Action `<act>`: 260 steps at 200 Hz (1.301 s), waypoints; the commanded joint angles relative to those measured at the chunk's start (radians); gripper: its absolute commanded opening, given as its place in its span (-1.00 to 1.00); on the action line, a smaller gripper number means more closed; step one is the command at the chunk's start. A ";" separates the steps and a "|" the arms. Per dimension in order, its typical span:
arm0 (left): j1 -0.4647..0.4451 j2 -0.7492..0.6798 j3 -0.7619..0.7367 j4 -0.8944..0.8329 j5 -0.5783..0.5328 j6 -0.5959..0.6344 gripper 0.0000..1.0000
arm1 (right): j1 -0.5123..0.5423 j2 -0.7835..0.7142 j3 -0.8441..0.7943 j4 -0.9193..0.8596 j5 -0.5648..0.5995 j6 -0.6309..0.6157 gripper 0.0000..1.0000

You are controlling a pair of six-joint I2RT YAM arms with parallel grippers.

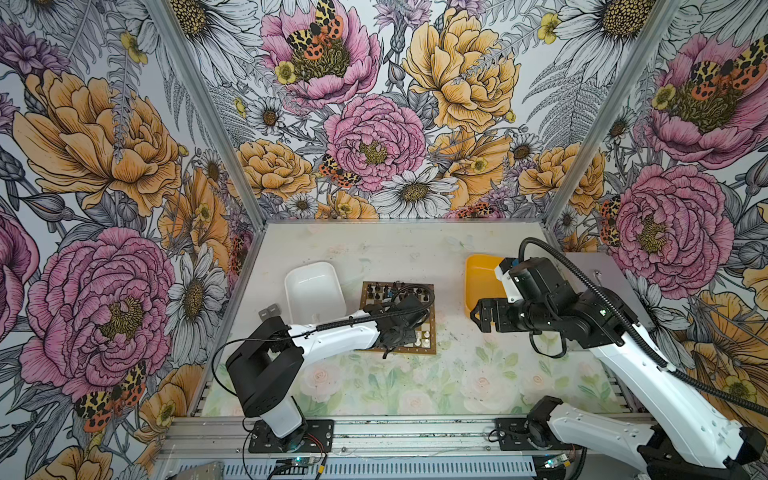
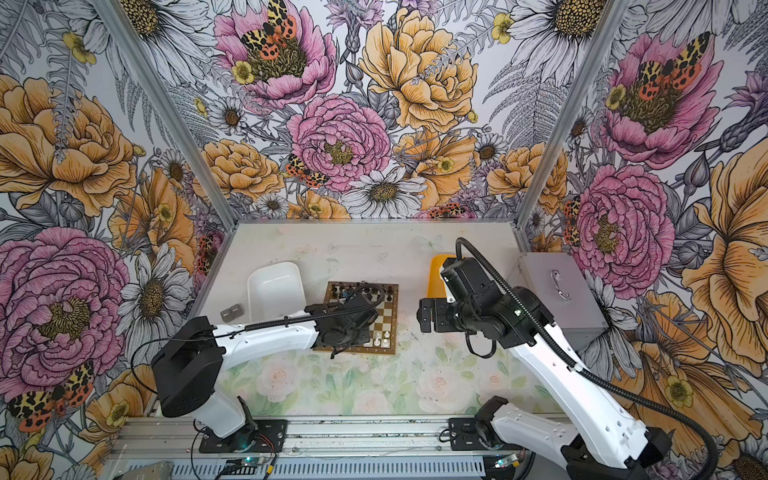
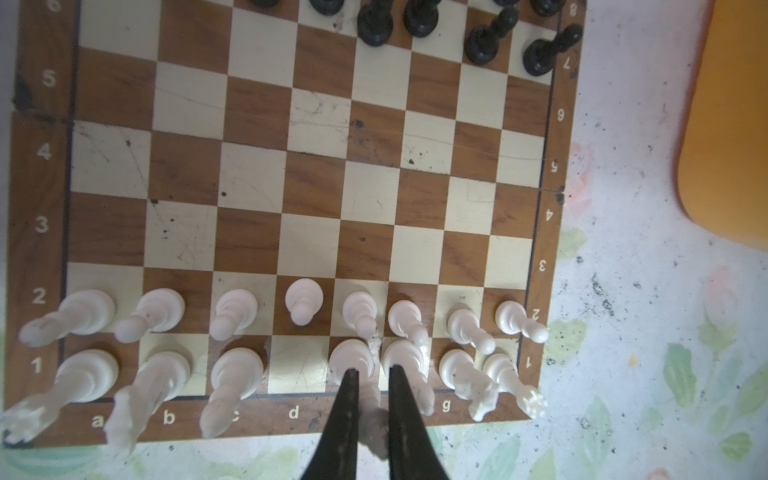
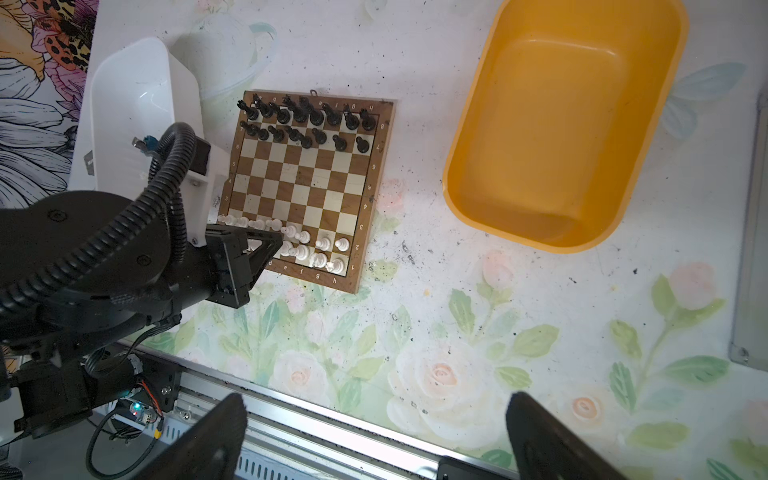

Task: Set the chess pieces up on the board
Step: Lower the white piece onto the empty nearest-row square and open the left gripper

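Chess pieces (image 3: pixel 305 299) are standing almost all in their places on the board (image 3: pixel 316 166). The black ones (image 4: pixel 307 120) are filling the two far rows, and the white ones are filling the two rows at the robot's side. Only the square d1 (image 3: pixel 297 365) is showing bare in the white back row.

The left gripper (image 3: pixel 372 369) is reaching down over this back row. Its jaws are clamping one tall white piece (image 3: pixel 371 409), which is sitting between the two black fingers at the e square, just beside the bare one. The pictures are not telling whether its foot is touching the board or hanging a little above it. The fingers are coming from above, probably so that they are fitting between the neighbours without knocking them. One finger is passing very near to the piece on f.

The right gripper (image 4: pixel 376 398) is hanging well apart from the board, over the table near the yellow tray (image 4: pixel 561 124), with its jaws standing wide and holding nothing. The yellow tray and the white tray (image 4: pixel 124 104) are looking empty, so the setting up is seeming nearly complete.
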 commanded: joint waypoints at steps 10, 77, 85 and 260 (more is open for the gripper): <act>0.005 -0.025 -0.027 0.010 0.000 0.003 -0.81 | -0.004 -0.002 0.031 0.000 0.019 -0.006 0.99; -0.004 -0.039 -0.033 0.009 0.003 -0.002 -0.76 | -0.004 -0.015 0.026 -0.002 0.020 0.007 0.99; -0.005 -0.041 -0.034 0.008 0.002 -0.004 -0.76 | -0.004 -0.016 0.025 -0.003 0.019 0.007 0.99; -0.013 -0.048 -0.023 0.018 0.007 -0.005 -0.70 | -0.004 -0.016 0.025 -0.004 0.014 0.010 0.99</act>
